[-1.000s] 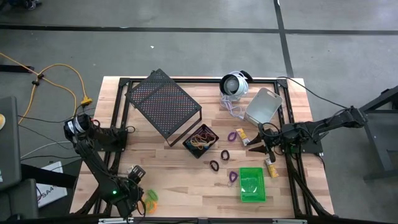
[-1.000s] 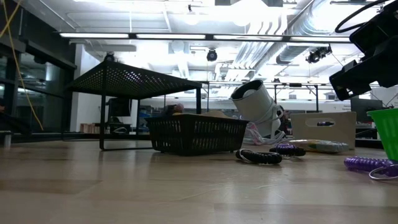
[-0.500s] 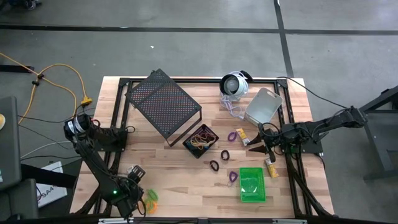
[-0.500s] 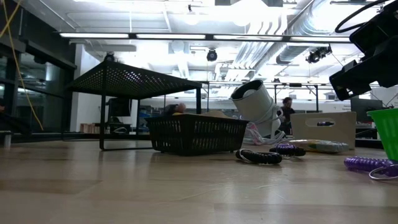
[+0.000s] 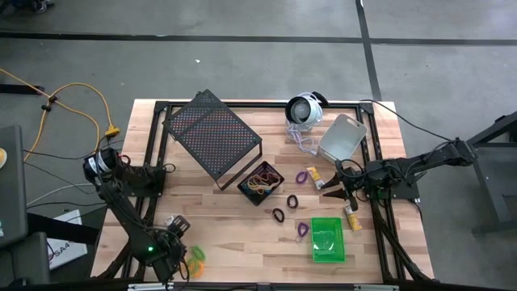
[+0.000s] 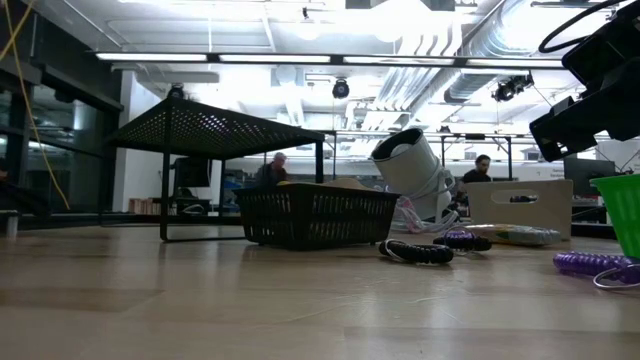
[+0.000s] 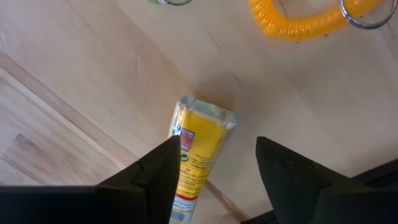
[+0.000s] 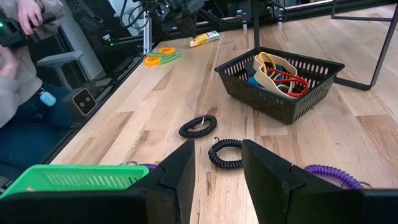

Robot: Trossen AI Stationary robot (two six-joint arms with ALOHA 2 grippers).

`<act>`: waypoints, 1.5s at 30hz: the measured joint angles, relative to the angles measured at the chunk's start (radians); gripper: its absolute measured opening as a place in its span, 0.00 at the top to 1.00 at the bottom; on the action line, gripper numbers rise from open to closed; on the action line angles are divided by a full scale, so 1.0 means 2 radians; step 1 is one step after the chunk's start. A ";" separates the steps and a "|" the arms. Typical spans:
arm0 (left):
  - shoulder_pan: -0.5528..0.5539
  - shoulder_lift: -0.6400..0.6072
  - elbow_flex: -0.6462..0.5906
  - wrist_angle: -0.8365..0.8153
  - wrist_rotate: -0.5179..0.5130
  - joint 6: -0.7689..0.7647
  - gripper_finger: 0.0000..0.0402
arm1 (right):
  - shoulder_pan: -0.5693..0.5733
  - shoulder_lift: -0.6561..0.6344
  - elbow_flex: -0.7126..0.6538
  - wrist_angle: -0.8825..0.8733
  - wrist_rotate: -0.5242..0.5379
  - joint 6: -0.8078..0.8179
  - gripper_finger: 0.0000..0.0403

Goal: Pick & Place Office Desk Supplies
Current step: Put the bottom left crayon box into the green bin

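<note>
Dark fingers of the left gripper (image 7: 214,171) stand apart over a yellow packet (image 7: 198,152) lying flat on the wooden table (image 5: 226,234), not clamped on it, with an orange coil loop (image 7: 298,22) nearby; this arm is folded low, well away from the black bin (image 5: 260,183). Right gripper (image 5: 329,191), fingers parted and empty, hangs well to the right of that bin, between the green bin (image 5: 327,240) and grey bin (image 5: 342,137), its arm stretched in level.
</note>
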 joint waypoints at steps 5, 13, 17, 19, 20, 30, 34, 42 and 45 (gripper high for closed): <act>0.001 0.000 0.000 0.000 -0.013 0.028 0.44 | 0.000 0.000 0.000 0.000 0.000 0.000 0.70; 0.001 0.000 0.000 0.000 -0.019 0.043 0.43 | 0.000 0.000 0.000 0.000 0.000 0.000 0.70; 0.002 0.003 -0.001 -0.001 -0.020 0.047 0.43 | 0.000 0.000 0.000 0.000 0.000 0.000 0.70; 0.005 0.010 -0.002 -0.001 -0.019 0.047 0.43 | 0.000 0.000 0.000 0.000 0.000 0.000 0.70; 0.006 0.013 -0.002 -0.001 -0.019 0.047 0.43 | 0.000 0.000 0.000 0.000 0.000 0.000 0.70; 0.013 0.038 -0.003 -0.005 -0.008 0.053 0.43 | 0.000 0.000 0.000 0.000 0.000 0.000 0.70; 0.013 0.042 -0.003 -0.004 -0.003 0.053 0.44 | 0.000 0.000 0.000 0.000 0.000 0.000 0.70; 0.013 0.042 -0.003 -0.004 -0.003 0.051 0.50 | 0.000 0.000 0.000 0.000 0.000 0.000 0.70; 0.013 0.042 -0.003 -0.004 -0.005 0.051 0.54 | 0.000 0.000 0.000 0.000 0.000 0.000 0.70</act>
